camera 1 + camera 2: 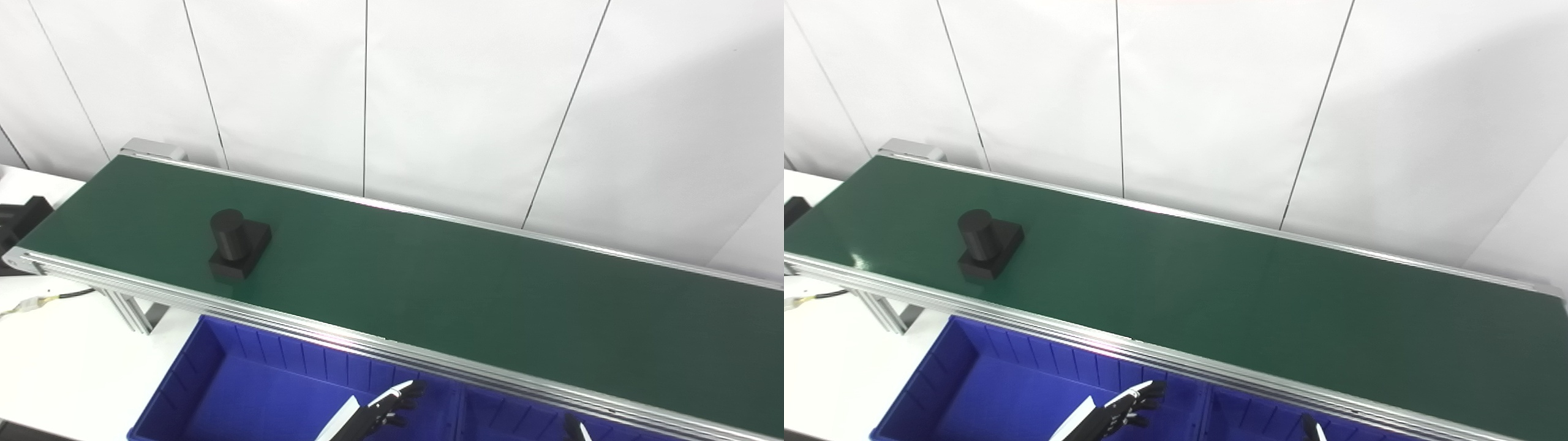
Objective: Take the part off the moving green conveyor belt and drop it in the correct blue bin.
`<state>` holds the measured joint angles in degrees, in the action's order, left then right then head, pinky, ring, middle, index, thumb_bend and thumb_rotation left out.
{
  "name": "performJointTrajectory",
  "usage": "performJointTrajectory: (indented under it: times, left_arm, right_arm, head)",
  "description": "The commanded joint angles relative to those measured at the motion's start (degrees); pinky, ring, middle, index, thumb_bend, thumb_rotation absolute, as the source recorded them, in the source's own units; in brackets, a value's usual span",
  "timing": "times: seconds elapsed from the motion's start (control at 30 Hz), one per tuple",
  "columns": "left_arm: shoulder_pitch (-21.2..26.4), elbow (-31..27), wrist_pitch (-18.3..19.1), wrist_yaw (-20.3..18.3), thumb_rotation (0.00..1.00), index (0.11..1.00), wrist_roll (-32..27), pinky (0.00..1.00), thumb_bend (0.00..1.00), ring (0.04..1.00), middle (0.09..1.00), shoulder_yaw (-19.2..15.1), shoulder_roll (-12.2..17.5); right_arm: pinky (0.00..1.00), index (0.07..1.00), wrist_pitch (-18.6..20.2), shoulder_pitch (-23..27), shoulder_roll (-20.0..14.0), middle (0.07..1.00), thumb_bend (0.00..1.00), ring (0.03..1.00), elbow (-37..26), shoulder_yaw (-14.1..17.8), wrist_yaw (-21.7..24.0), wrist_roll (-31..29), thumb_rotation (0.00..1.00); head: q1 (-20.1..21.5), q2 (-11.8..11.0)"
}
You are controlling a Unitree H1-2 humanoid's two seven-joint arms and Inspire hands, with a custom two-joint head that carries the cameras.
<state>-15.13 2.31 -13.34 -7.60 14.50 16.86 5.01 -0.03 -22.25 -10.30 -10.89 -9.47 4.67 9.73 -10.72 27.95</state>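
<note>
A black part (237,245), a short cylinder standing on a square base, rides on the left stretch of the green conveyor belt (441,288). Two blue bins sit below the belt's near rail: a left bin (184,373) and a right bin (508,416), which is mostly cut off. My left hand (387,409) hovers over the left bin's right end with its fingers apart and nothing in them, well to the right of and below the part. Only a dark fingertip of my right hand (574,429) shows at the bottom edge, over the right bin.
The belt's aluminium near rail (343,337) runs between the hands and the part. A black object (21,220) sits on the white table beyond the belt's left end. A cable (37,301) and a support leg (131,309) lie below that end. White wall panels stand behind.
</note>
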Motion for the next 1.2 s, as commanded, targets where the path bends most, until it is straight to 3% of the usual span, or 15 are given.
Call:
performJointTrajectory:
  times: [0.0, 0.27, 0.5, 0.67, 0.83, 0.93, 1.07, 1.1, 1.17]
  left_arm:
    - [0.8, -1.0, -2.6, 0.9, 0.40, 0.905, 0.2, 0.79, 0.88, 0.881, 0.916, 0.0, -0.3]
    - [0.8, -1.1, -2.3, 0.8, 0.40, 0.911, 0.1, 0.80, 0.88, 0.884, 0.919, 0.1, -0.3]
    - [1.0, -1.0, -2.3, 1.1, 0.40, 0.911, 0.7, 0.81, 0.88, 0.890, 0.921, 0.3, -0.5]
    - [1.6, 0.9, -3.9, 1.9, 0.40, 0.909, 0.3, 0.82, 0.86, 0.889, 0.919, 0.1, -1.0]
    - [1.3, -1.1, -1.6, 0.8, 0.42, 0.919, -0.2, 0.82, 0.84, 0.902, 0.935, 0.5, -0.9]
    - [1.0, -1.6, -1.0, 0.5, 0.53, 0.923, -0.8, 0.82, 0.83, 0.909, 0.941, 0.4, -0.9]
    - [0.9, -1.4, -0.6, 0.2, 0.60, 0.923, -1.5, 0.83, 0.82, 0.914, 0.940, 0.4, -1.1]
    - [1.1, -0.5, -1.3, 0.3, 0.62, 0.922, -1.8, 0.83, 0.82, 0.916, 0.940, 0.4, -1.1]
    - [1.4, 0.7, -2.6, 0.2, 0.64, 0.924, -2.3, 0.85, 0.80, 0.921, 0.941, 0.5, -1.2]
  right_arm:
    - [0.99, 1.000, -4.1, 0.2, 0.2, 0.983, 0.84, 0.991, -1.2, 0.5, -0.5, -0.1, 0.31]
    - [0.94, 1.000, -7.7, 0.2, 0.8, 0.965, 0.85, 0.952, -0.6, 0.9, -1.8, 0.2, 0.28]
    - [0.96, 1.000, -10.5, -0.1, 1.7, 0.958, 0.85, 0.965, -2.1, 2.3, -2.0, -2.2, 0.21]
    - [0.94, 1.000, -11.0, 0.4, 2.0, 0.952, 0.85, 0.951, -3.4, 3.0, -2.4, -0.9, 0.26]
    - [0.94, 1.000, -9.6, 1.3, 1.6, 0.940, 0.86, 0.954, -7.5, 3.7, -1.9, -0.6, 0.28]
    - [0.94, 0.997, -9.2, 2.2, 1.4, 0.933, 0.88, 0.948, -8.8, 4.1, -1.8, 0.0, 0.33]
    - [0.93, 0.987, -9.0, 4.7, 1.7, 0.923, 0.88, 0.935, -9.5, 4.6, -1.7, -0.1, 0.36]
    - [0.93, 0.986, -8.6, 5.7, 1.8, 0.921, 0.88, 0.933, -9.5, 4.6, -1.6, -0.4, 0.36]
    - [0.93, 0.985, -8.0, 6.8, 1.9, 0.923, 0.90, 0.935, -9.4, 4.7, -1.5, -0.6, 0.38]
  head:
    - [0.2, 0.2]
    - [1.5, 0.8]
    - [1.7, 1.0]
    - [2.6, 0.4]
    - [3.9, 1.8]
    - [5.0, 1.8]
    - [6.4, 1.7]
    - [7.0, -0.2]
    - [7.3, -0.3]
